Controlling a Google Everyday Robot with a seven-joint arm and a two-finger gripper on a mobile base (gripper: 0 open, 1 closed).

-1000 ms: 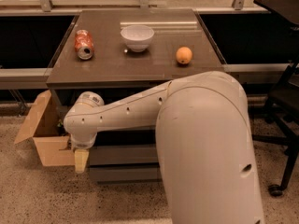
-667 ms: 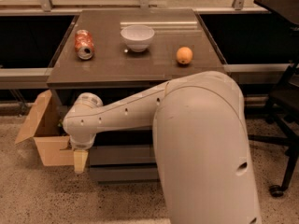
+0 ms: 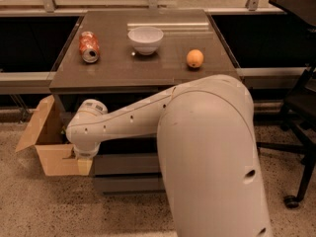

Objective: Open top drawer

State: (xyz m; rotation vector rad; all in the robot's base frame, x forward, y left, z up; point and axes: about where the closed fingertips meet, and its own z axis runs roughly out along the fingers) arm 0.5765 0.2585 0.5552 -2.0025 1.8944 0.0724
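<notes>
The top drawer (image 3: 126,146) is the dark front just under the tabletop, and my arm hides most of it. Only dark strips above and below the arm show, and no scratch marks can be made out. My gripper (image 3: 84,165) hangs from the wrist at the cabinet's front left corner. It is level with the lower edge of the top drawer, next to the cardboard box. Two narrower drawer fronts (image 3: 127,164) lie below the top drawer.
On the tabletop (image 3: 113,73) lie a crushed red can (image 3: 89,46), a white bowl (image 3: 145,39) and an orange (image 3: 195,59). An open cardboard box (image 3: 47,147) stands on the floor at the left. A black office chair (image 3: 301,127) stands at the right.
The arm has barely moved. The gripper sits at about the same height at the cabinet's left front corner. The drawer looks the same.
</notes>
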